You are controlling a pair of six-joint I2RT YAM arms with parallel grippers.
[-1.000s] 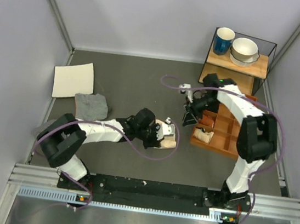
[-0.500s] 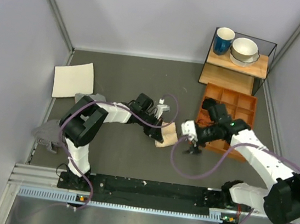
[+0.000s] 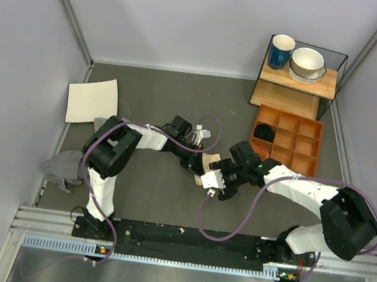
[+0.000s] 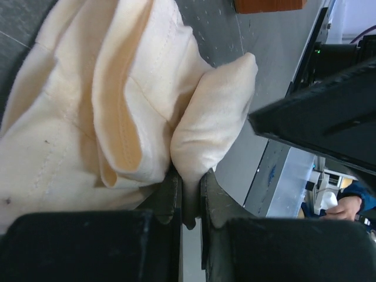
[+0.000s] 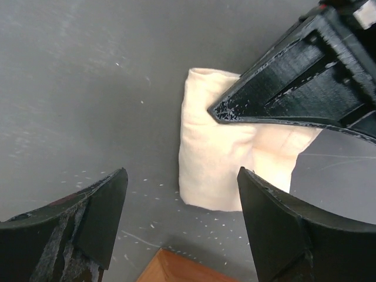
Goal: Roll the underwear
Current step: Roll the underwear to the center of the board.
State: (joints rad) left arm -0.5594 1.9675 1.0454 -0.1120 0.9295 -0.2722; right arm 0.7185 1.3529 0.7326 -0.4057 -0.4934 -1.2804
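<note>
Here the underwear, bunched into a loose pale roll, lies near the middle of the grey table, one fold nipped between the almost closed fingers of the left gripper, while the right gripper, spread wide and empty, hovers just beside it.
</note>
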